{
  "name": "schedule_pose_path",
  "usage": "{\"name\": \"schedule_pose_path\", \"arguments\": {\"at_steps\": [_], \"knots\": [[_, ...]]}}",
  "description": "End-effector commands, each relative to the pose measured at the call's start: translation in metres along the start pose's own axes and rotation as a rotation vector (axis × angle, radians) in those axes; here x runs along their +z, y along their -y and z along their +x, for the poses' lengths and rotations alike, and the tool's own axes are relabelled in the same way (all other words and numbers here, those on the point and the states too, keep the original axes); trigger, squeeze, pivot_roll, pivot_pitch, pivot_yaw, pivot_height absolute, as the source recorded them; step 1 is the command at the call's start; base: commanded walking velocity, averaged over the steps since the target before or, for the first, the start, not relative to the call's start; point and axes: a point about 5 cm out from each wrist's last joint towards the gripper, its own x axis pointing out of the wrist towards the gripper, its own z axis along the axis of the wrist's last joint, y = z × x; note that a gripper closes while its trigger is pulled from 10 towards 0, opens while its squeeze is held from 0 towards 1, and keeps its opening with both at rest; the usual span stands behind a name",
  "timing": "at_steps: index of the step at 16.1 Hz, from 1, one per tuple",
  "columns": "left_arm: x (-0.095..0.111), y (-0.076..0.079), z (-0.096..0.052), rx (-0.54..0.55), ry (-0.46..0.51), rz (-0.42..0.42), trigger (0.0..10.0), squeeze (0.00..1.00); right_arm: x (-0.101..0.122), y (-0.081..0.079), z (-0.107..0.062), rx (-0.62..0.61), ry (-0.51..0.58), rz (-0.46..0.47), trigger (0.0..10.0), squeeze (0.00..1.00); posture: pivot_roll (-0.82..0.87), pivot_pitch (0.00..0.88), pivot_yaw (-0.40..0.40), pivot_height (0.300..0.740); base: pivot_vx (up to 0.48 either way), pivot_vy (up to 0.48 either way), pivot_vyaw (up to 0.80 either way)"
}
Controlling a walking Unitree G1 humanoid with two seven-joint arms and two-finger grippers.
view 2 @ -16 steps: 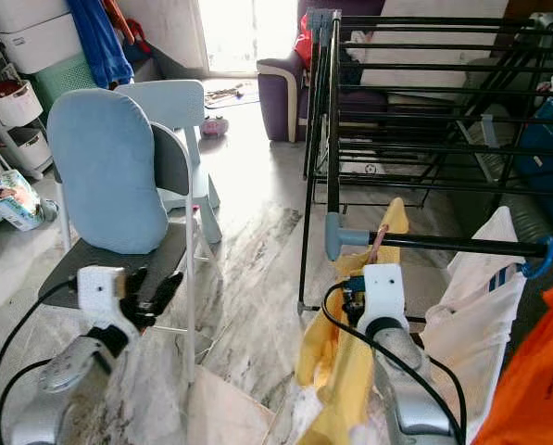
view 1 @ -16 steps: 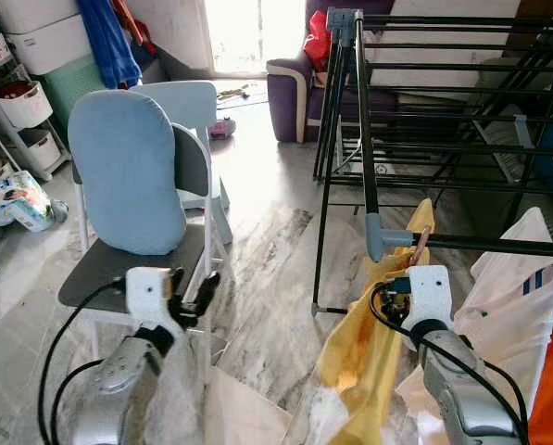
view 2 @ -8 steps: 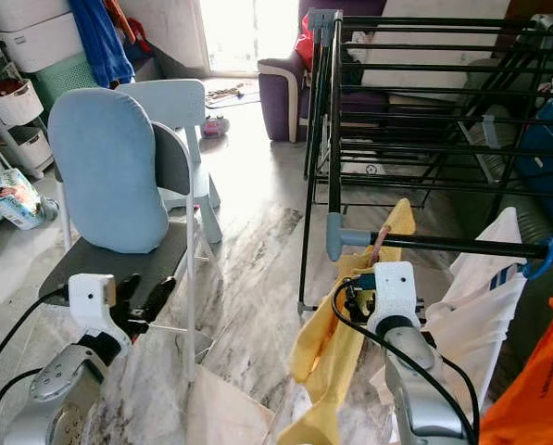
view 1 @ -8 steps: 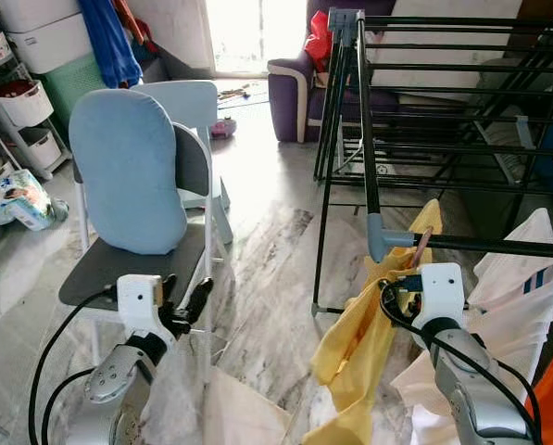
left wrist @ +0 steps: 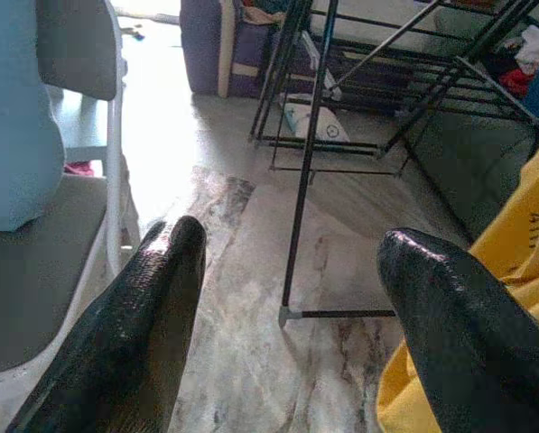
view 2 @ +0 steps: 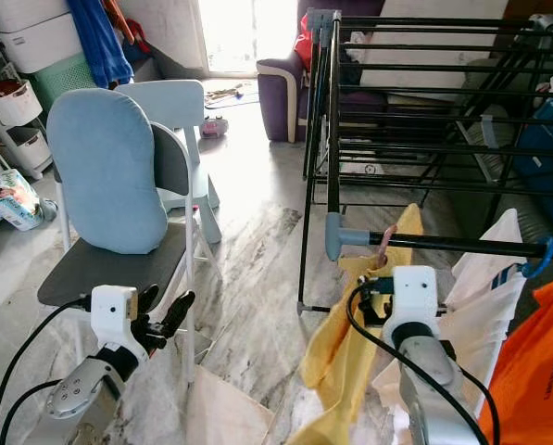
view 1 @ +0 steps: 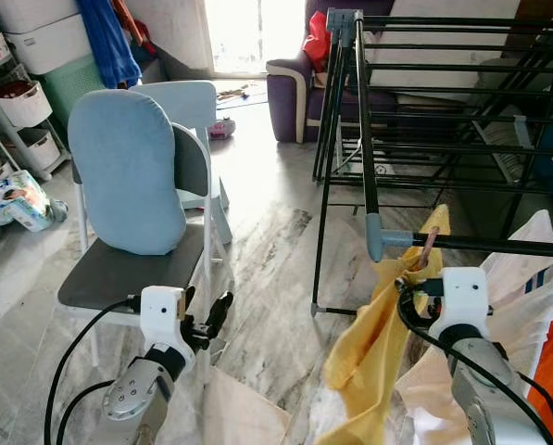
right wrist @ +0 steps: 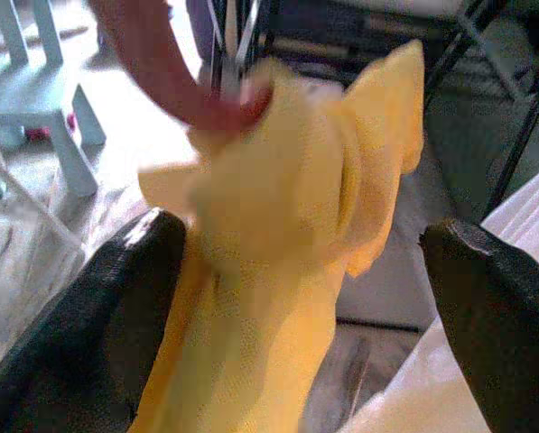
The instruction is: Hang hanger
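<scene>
One pink hanger (view 1: 427, 248) carries a yellow garment (view 1: 378, 343); its curved hook rises above the cloth and sits against the black front rail (view 1: 480, 244) of the drying rack (view 1: 424, 83), just beside the rail's grey corner joint (view 1: 375, 236). The garment drapes in long folds below the rail toward the marble floor (view 1: 267, 269). The right gripper (right wrist: 296, 271) is right in front of the cloth, its fingers (right wrist: 97, 316) spread wide on either side of the bunched yellow collar, not clamped. A white garment (view 1: 526, 278) hangs close on the rail's far side. The left gripper (view 1: 207, 320) hovers low with fingers parted and nothing between them, beside the grey-seated chair (view 1: 128, 269) with its blue cushion (view 1: 123, 171). Open floor lies between chair and rack
</scene>
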Motion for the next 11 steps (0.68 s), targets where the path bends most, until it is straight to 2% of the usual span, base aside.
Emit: {"name": "schedule_pose_path", "arguments": {"at_steps": [1, 5, 8, 11], "knots": [[0.005, 0.0, 0.001, 0.003, 0.011, 0.008, 10.0, 0.0, 0.013, 0.001, -0.002, -0.006, 0.07, 0.008, 10.0, 0.0, -0.15, 0.0, 0.026, 0.74, 0.0, 0.0, 0.0], [0.007, -0.001, 0.004, -0.004, 0.011, 0.023, 10.0, 0.0, 0.035, -0.001, -0.015, -0.01, 0.208, -0.068, 10.0, 0.0, -0.15, 0.0, 0.04, 0.74, 0.0, 0.0, 0.0], [0.007, 0.0, 0.005, -0.007, 0.007, 0.033, 10.0, 0.0, 0.023, 0.009, -0.026, -0.056, 0.167, -0.083, 10.0, 0.0, -0.16, 0.0, 0.046, 0.74, 0.0, 0.0, 0.0], [0.008, 0.002, 0.007, -0.018, 0.008, 0.036, 10.0, 0.0, 0.016, 0.018, -0.028, -0.127, 0.141, -0.186, 10.0, 0.0, -0.16, 0.0, 0.048, 0.74, 0.0, 0.0, 0.0]]}}
